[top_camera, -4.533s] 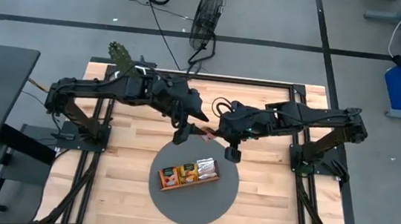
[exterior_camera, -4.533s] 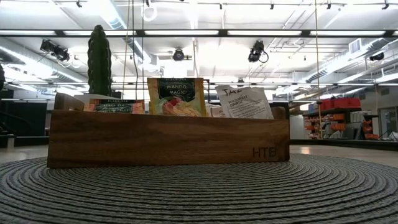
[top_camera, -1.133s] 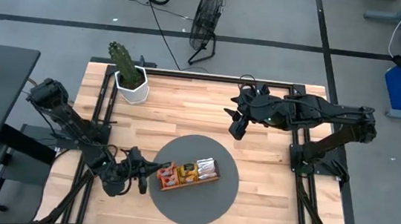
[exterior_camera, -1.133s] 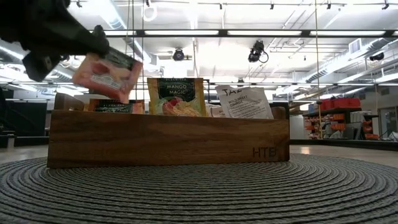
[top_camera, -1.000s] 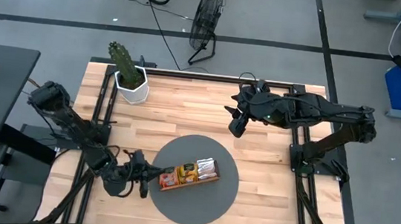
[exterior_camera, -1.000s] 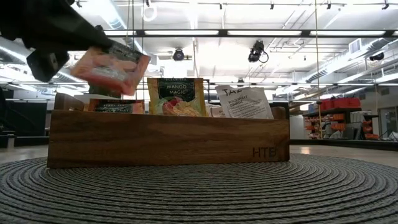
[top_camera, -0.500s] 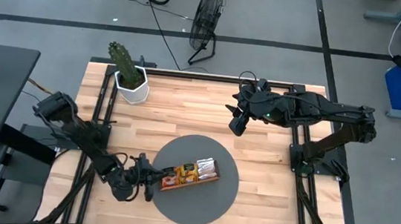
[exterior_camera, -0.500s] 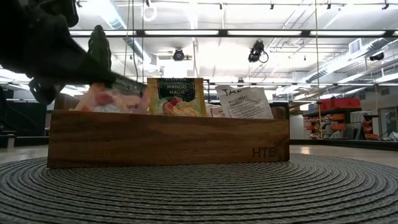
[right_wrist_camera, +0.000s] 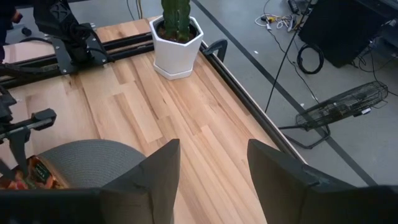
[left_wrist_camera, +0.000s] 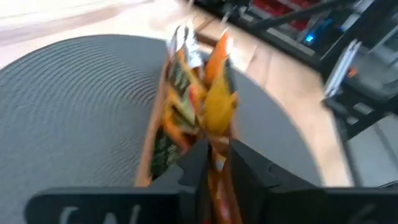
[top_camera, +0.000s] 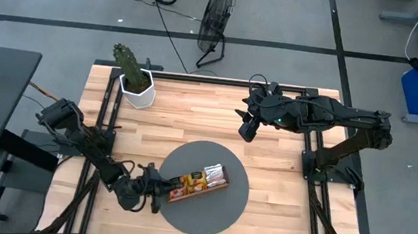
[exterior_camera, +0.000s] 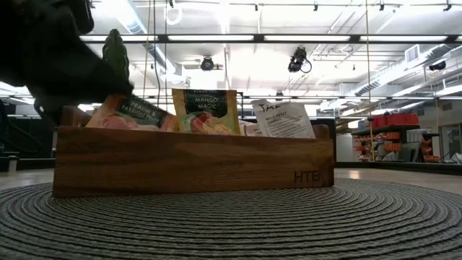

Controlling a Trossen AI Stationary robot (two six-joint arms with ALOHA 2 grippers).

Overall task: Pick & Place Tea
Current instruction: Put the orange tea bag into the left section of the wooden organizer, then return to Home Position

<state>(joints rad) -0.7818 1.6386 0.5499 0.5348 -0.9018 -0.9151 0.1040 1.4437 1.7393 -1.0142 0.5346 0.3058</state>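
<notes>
The left gripper (left_wrist_camera: pixel 214 158) has its fingers (left_wrist_camera: pixel 193 165) close together on an orange sachet (left_wrist_camera: pixel 217 106), lowered into the end slot of the tray (exterior_camera: pixel 195 162); whether they grip it or are letting go I cannot tell. The right gripper (right_wrist_camera: pixel 208 165), fingers apart and empty, waits above the far table (top_camera: pixel 193 115). Placing looks nearly done; release and retreat remain. Counted: 1 tray, 1 mat (top_camera: pixel 223 208), at least 3 sachets standing in it.
</notes>
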